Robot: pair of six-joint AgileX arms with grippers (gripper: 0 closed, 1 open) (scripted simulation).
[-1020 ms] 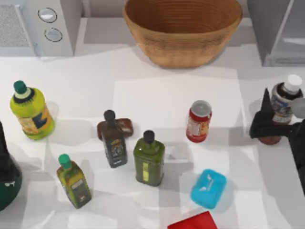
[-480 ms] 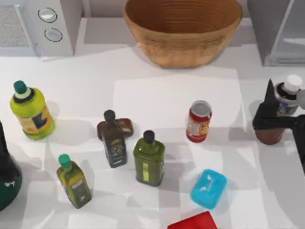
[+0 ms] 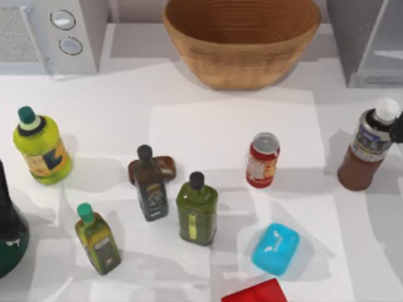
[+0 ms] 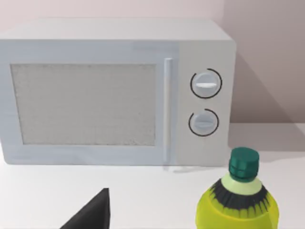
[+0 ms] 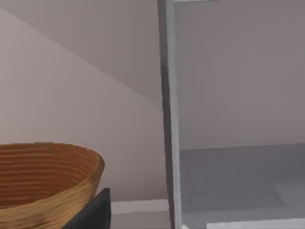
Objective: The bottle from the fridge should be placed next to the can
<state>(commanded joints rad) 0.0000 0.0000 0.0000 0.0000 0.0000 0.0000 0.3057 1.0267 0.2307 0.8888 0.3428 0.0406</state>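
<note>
The reddish-brown bottle with a white cap stands upright on the table at the right, free of any grip. The red can stands to its left with a bare gap between them. My right gripper is a dark sliver at the right edge beside the bottle's cap, open and off the bottle. One dark fingertip shows in the right wrist view, by the wicker basket's rim, left of the grey fridge and its door edge. My left arm is parked at the left edge.
A wicker basket sits at the back centre and a white microwave at the back left. A yellow-green bottle, green olive-oil bottles, a blue object and a red object stand nearer the front.
My right gripper has let go of the bottle and drawn back to the right edge. The bottle now stands alone.
</note>
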